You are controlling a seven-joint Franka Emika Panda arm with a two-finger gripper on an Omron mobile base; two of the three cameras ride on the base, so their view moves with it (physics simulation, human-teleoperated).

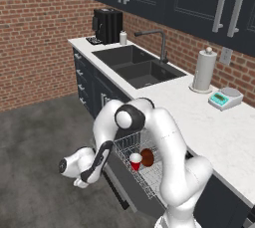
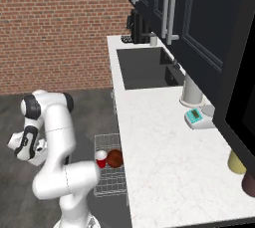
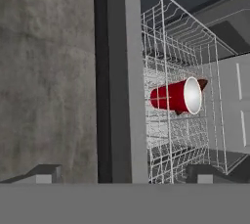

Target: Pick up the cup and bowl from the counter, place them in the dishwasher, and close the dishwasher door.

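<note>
The red cup [image 1: 135, 161] and the dark reddish-brown bowl [image 1: 147, 157] sit side by side in the dishwasher's pulled-out wire rack [image 1: 149, 177]. The right base view shows the same cup [image 2: 101, 159] and bowl [image 2: 115, 158] in the rack. The dishwasher door [image 1: 118, 188] hangs open, dropped down below the rack. My gripper [image 1: 81, 181] is low over the floor, just left of the door's outer edge, open and holding nothing. In the hand view the fingertips [image 3: 46, 173] stand wide on either side of the door's edge [image 3: 134, 96], with the cup [image 3: 177, 97] beyond it in the rack.
The white counter [image 1: 214, 127] carries a sink [image 1: 139, 65], a paper-towel roll [image 1: 204, 70], a teal scale [image 1: 225, 97] and a coffee machine [image 1: 107, 25]. A yellow jar [image 2: 238, 162] stands at the counter's near end. Open grey floor [image 1: 35, 137] lies to the left.
</note>
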